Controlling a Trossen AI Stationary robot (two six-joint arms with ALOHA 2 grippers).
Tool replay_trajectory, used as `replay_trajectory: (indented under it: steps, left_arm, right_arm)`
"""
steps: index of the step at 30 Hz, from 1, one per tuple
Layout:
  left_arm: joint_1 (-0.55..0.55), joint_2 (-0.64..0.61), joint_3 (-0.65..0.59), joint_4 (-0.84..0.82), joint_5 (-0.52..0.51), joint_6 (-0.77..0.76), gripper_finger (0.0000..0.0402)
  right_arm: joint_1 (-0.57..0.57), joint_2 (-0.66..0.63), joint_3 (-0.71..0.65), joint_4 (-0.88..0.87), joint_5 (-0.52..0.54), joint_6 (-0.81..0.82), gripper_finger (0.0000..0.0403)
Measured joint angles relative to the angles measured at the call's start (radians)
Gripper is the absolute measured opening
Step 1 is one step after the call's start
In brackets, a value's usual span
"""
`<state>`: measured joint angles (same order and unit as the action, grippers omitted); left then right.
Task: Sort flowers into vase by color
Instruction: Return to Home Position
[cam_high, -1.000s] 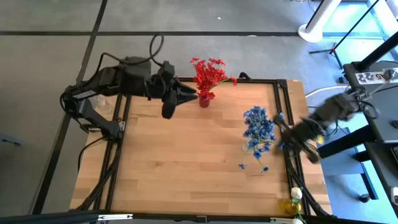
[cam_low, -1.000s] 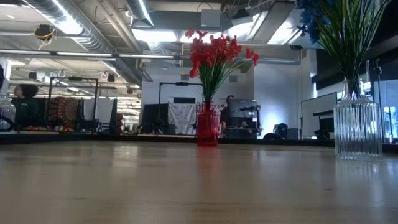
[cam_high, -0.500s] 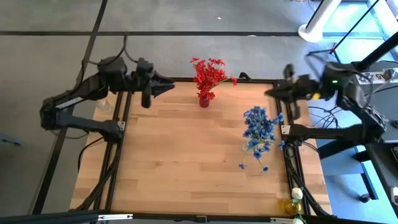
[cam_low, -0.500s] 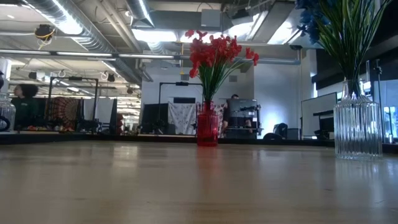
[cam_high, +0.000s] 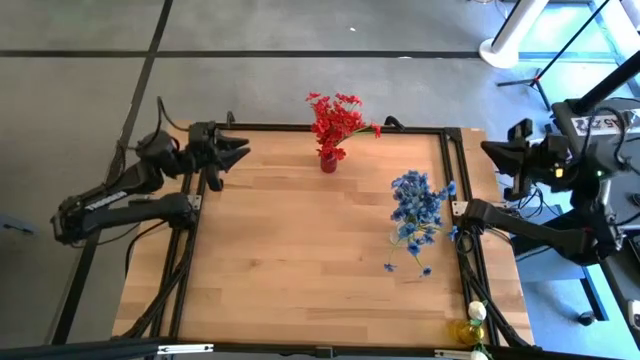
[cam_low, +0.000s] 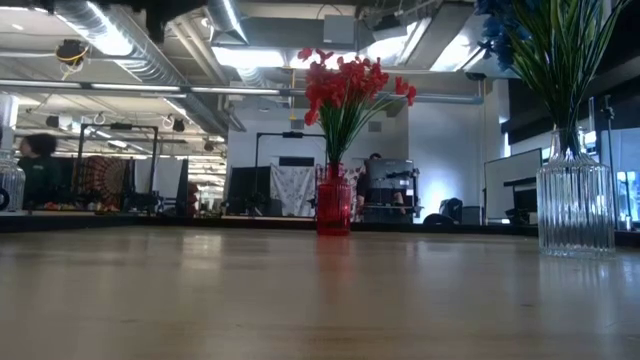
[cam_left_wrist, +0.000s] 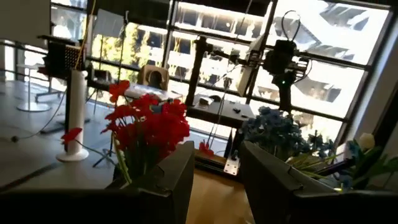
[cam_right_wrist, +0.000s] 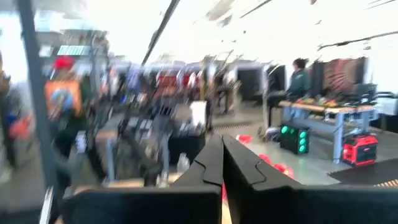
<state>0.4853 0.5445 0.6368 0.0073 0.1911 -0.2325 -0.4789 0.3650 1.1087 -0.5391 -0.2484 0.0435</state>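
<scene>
Retracting home, steer your released left claw (cam_high: 240, 151) at ten o'clock and clenched right claw (cam_high: 492, 150) at two o'clock clear of flowers (cam_high: 414, 204).

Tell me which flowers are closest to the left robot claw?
The red flowers in the red vase, just across from the left gripper. The blue flowers and the white flowers stand farther off, toward the right side.

Past your wooden table (cam_high: 300, 260): a white post (cam_left_wrist: 76, 106) outside, a person (cam_right_wrist: 300, 78) standing beside a far workbench (cam_right_wrist: 329, 111).
</scene>
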Motion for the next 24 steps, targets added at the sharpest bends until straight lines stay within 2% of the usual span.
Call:
replay_trajectory:
  steps: [7,12,19,22,24]
  left_arm:
    - [-0.056,-0.145,-0.231,0.163,0.001,-0.007,0.0126]
    - [-0.199,-0.180,-0.388,0.353,-0.006,-0.050,0.0126]
    - [-0.492,-0.179,-0.564,0.586,-0.244,-0.013,0.0126]
    - [-0.570,-0.180,-0.625,0.665,-0.262,0.040,0.0126]
    - [-0.582,-0.188,-0.629,0.644,-0.276,0.060,0.0126]
  right_arm:
    - [0.000,-0.194,-0.257,0.166,0.169,0.127,0.0001]
    - [0.000,-0.266,-0.377,0.198,0.196,0.264,0.0000]
    - [0.000,-0.272,-0.402,0.215,0.152,0.355,0.0000]
    - [0.001,-0.272,-0.403,0.196,0.189,0.315,0.0000]
    - [0.001,-0.274,-0.416,0.191,0.247,0.219,0.0000]
